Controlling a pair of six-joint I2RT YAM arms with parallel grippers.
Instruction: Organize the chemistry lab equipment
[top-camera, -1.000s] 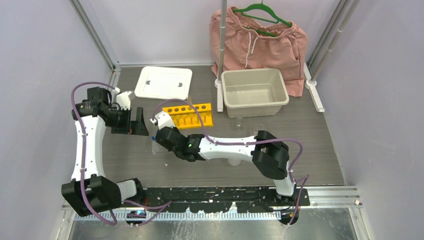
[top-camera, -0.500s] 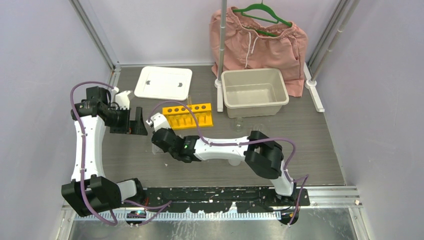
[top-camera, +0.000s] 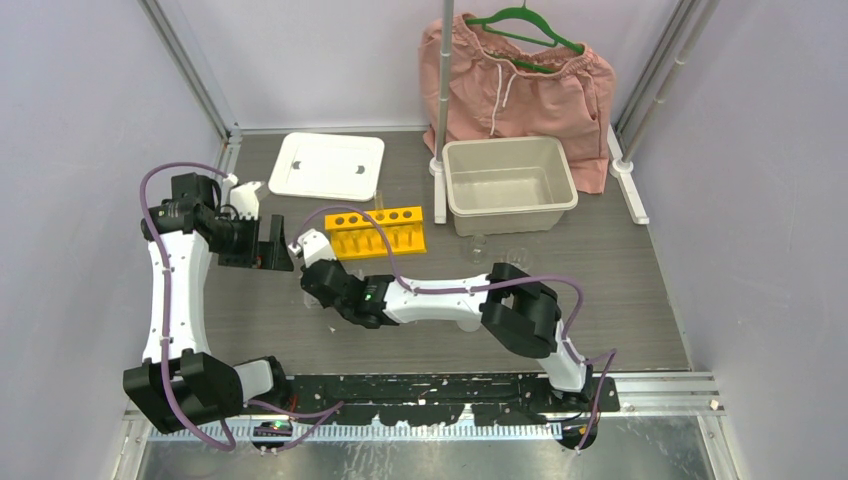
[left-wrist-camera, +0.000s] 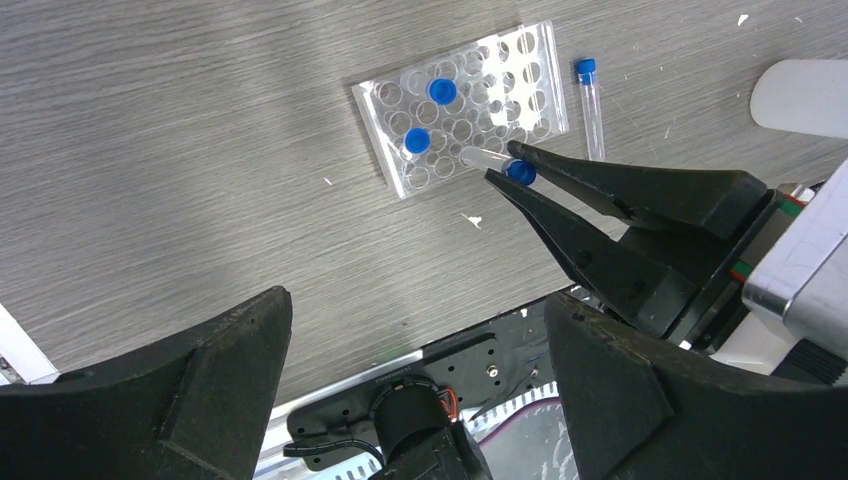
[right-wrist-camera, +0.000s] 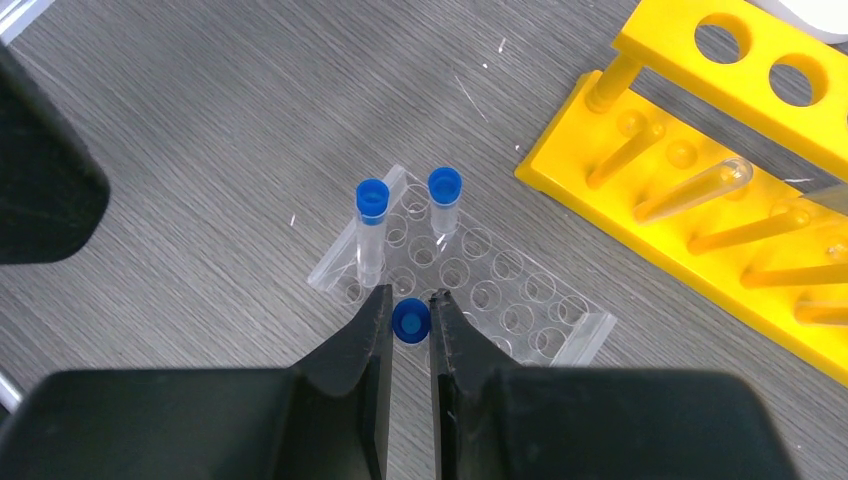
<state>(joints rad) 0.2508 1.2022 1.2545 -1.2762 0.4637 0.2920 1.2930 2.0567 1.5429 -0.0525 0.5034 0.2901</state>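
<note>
My right gripper (right-wrist-camera: 410, 305) is shut on a small clear tube, pinching it just under its blue cap (right-wrist-camera: 410, 320). It holds the tube tilted over the near edge of the clear rack (right-wrist-camera: 520, 320). Two blue-capped tubes (right-wrist-camera: 372, 200) (right-wrist-camera: 445, 187) stand in that rack. In the left wrist view the same held tube (left-wrist-camera: 490, 160) lies between the right fingertips (left-wrist-camera: 530, 155) above the clear rack (left-wrist-camera: 500, 70). Another blue-capped tube (left-wrist-camera: 590, 95) lies flat beside the rack. My left gripper (left-wrist-camera: 415, 300) hovers wide open and holds nothing, left of the rack.
The yellow rack (top-camera: 380, 232) stands just behind the clear one, with a clear tube (right-wrist-camera: 700, 190) in it. Small glass beakers (top-camera: 478, 243) sit in front of the beige tub (top-camera: 510, 185). A white lid (top-camera: 327, 165) lies at the back left, and pink shorts (top-camera: 515, 75) hang behind.
My right arm has carried the tube a little left and toward the bases, and now covers the clear rack in the top view. The left arm has not moved.
</note>
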